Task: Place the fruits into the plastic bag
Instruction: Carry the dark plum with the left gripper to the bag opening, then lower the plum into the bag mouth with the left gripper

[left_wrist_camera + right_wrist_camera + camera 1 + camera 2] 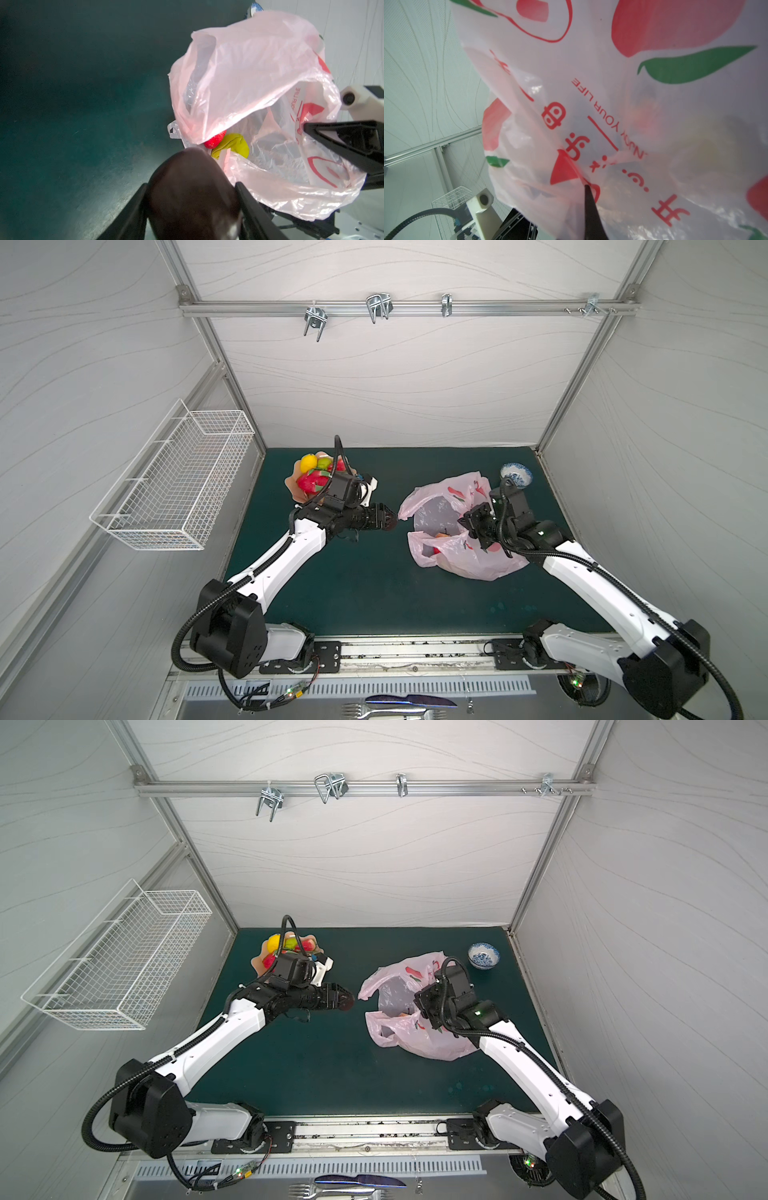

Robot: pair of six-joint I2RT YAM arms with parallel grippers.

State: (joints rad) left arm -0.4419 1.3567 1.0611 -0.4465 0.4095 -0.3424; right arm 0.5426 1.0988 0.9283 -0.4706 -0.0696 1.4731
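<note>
A dark round fruit (191,187) is clamped between the jaws of the left gripper (385,522), whose long axis is pointed at three o'clock. Just beyond it on that line, in both top views, the mouth of the plastic bag (457,566) is met. The bag's opposite rim is pinched by the closed right gripper (311,129). A red piece (215,140) and a pear (234,144) are seen inside. Farther off, at eleven o'clock, more fruits (309,483) lie in the dish (292,488).

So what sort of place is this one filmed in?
Probably a lab test cell dressed as a kitchen corner: white panels in an aluminium frame, a wall-hung wire basket and hooks, and a green mat as worktop.
</note>
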